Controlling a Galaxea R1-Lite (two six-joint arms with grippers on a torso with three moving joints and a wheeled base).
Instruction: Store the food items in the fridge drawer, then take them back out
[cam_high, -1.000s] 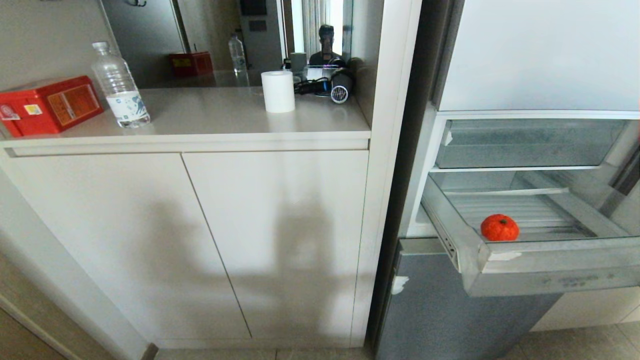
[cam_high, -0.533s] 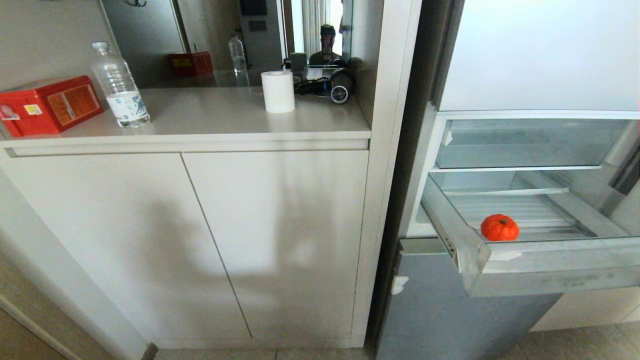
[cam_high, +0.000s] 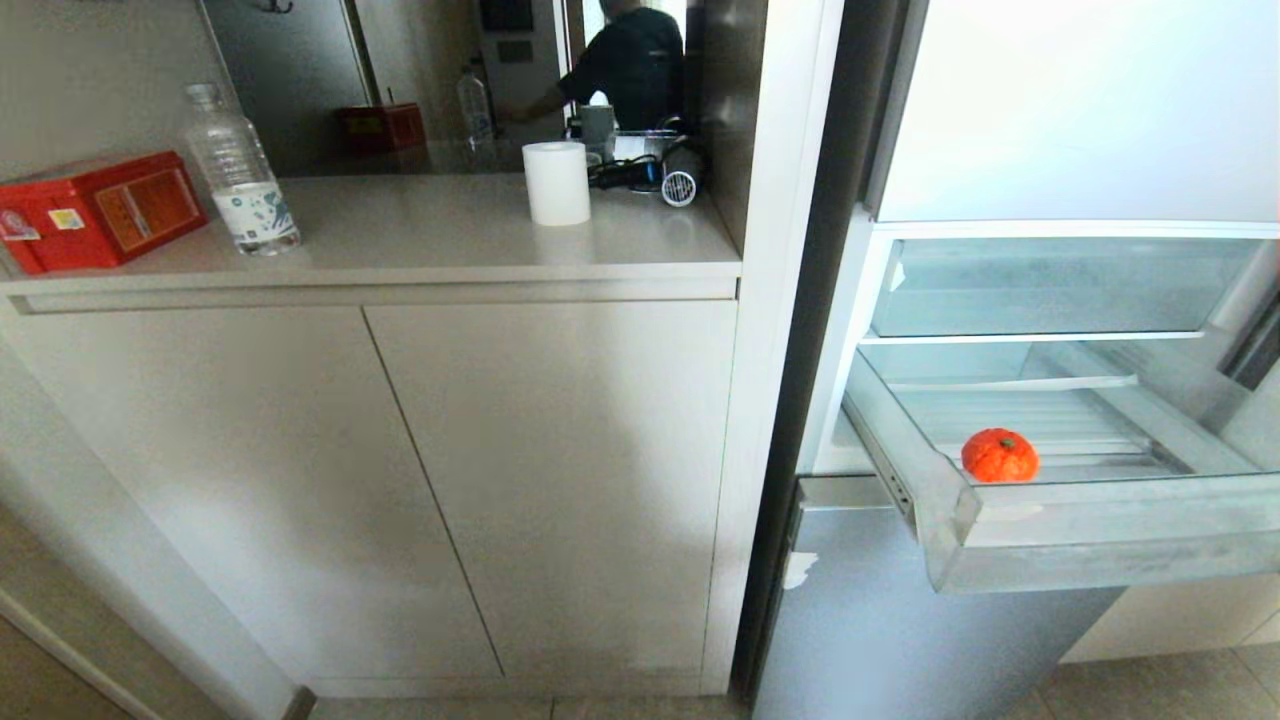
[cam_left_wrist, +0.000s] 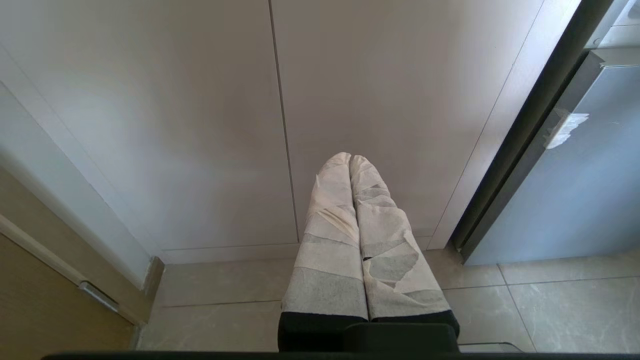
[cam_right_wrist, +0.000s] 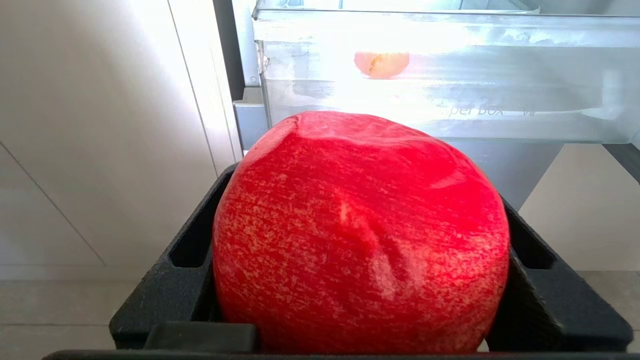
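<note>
The fridge drawer (cam_high: 1080, 525) is pulled out at the right of the head view, and a small orange-red tangerine (cam_high: 999, 455) lies on its ribbed floor. My right gripper (cam_right_wrist: 367, 185) is shut on a large red apple (cam_right_wrist: 360, 240), below and in front of the drawer's frosted front lip (cam_right_wrist: 450, 100). The tangerine (cam_right_wrist: 381, 63) shows through that lip. My left gripper (cam_left_wrist: 350, 159), fingers wrapped in white tape, is shut on nothing and points at the cabinet doors (cam_left_wrist: 350, 100) near the floor. Neither arm appears in the head view.
A shorter clear bin (cam_high: 1050, 285) sits above the drawer, and the grey lower fridge door (cam_high: 880, 620) below it. On the counter (cam_high: 450, 240) to the left are a red box (cam_high: 95, 210), a water bottle (cam_high: 238, 170), a paper roll (cam_high: 556, 182) and a hair dryer (cam_high: 680, 170). A mirror reflects a person (cam_high: 625, 65).
The person reflected in the mirror has turned and moved closer, and the shadow on the cabinet doors is gone. The drawer and tangerine have not moved.
</note>
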